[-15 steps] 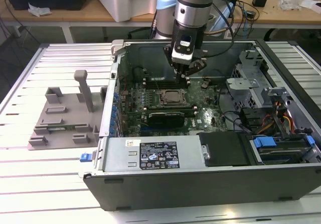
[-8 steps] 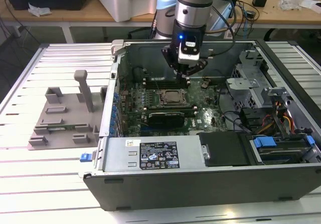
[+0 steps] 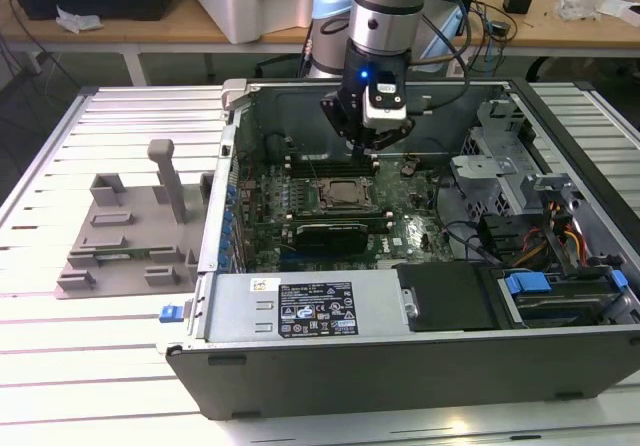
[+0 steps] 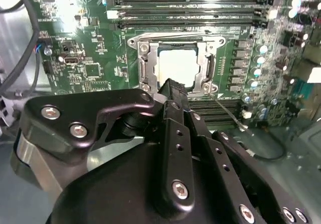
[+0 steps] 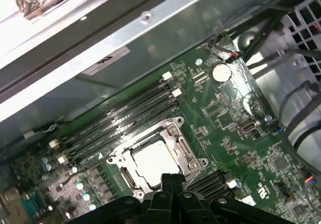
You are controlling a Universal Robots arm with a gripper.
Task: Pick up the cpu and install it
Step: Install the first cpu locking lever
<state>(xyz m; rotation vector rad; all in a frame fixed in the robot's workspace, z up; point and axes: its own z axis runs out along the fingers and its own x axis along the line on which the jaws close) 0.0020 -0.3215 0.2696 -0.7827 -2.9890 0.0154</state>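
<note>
- The slatted metal table carries everything; the socket lies above its middle, inside the case
- The open computer case lies on its side, and the socket sits on its floor, near the back wall in the exterior view
- The robot arm comes down into the case from straight above the socket
- A grey plastic tray with upright posts lies outside the case, well apart from the socket, toward the exterior view's left
- The green motherboard surrounds the socket on every side
- Long black memory slots run in rows just beside the socket, between it and the case wall
- The gripper hangs just above the socket, apart from it; in both wrist views its black fingers are pressed together at the tips, clenched on nothing
- The cpu lies flat inside the socket, its pale metal top facing up and framed by the socket's metal bracket
- A round silver coin cell sits on the board, near the socket but apart from it
</note>
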